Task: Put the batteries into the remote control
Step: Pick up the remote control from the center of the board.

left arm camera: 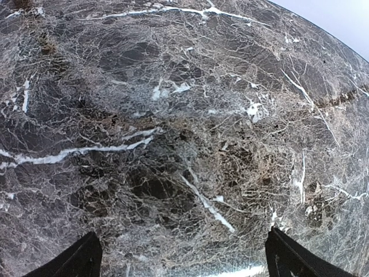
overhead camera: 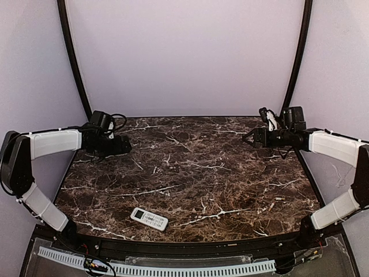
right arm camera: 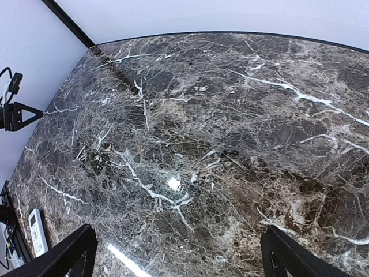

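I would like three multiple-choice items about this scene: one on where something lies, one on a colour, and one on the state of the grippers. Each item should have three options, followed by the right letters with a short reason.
1. Where on the table does the remote lie?
A. Near the front edge, left of the middle
B. In the far right corner
C. In the middle of the far edge

2. What colour is the remote's body?
A. Black
B. White
C. Red

3. In what state are the left gripper and the right gripper?
A. Both shut, holding nothing
B. The left one shut on the remote
C. Both open, holding nothing

Answers:
1 A: the top view shows it close to the arm bases, on the left arm's side.
2 B: it is white with a small grey screen.
3 C: both wrist views show fingers spread wide over bare marble.
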Controlling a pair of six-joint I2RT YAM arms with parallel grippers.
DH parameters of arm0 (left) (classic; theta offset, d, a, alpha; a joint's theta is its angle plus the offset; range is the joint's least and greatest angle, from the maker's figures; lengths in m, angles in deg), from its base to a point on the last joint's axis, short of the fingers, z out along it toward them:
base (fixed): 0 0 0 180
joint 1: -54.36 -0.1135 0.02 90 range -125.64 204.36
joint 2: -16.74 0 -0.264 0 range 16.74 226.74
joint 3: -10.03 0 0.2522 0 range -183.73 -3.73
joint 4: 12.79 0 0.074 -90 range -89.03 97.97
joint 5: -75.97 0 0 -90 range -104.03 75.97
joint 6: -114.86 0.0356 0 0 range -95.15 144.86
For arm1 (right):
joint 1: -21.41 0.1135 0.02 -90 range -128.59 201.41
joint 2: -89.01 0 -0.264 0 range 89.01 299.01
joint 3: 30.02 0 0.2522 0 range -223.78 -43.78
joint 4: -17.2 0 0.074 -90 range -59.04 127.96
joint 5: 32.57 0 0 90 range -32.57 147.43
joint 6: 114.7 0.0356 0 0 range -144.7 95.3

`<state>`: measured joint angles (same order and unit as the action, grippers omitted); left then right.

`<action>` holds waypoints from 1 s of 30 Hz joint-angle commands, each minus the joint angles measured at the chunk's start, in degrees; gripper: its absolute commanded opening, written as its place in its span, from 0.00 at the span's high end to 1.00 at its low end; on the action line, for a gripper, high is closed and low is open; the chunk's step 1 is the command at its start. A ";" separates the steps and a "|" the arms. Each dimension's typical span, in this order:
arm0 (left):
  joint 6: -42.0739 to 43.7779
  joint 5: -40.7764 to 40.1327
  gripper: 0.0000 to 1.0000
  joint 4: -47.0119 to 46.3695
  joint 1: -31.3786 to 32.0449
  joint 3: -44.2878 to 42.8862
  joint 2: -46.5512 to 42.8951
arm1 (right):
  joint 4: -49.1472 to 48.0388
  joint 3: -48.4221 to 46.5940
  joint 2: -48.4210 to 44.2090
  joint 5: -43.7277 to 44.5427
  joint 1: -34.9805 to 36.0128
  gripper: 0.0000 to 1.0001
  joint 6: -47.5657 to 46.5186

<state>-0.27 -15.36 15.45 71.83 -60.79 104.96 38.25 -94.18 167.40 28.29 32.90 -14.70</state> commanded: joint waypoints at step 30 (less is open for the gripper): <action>-3.22 -2.10 0.00 1.38 -0.80 6.70 -13.84 | 28.41 -42.95 35.42 12.13 38.47 0.01 -16.85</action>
<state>-2.41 -16.58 14.47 71.55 -55.30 93.29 58.60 -131.77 198.72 38.19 66.25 -29.04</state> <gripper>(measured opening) 0.997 0.986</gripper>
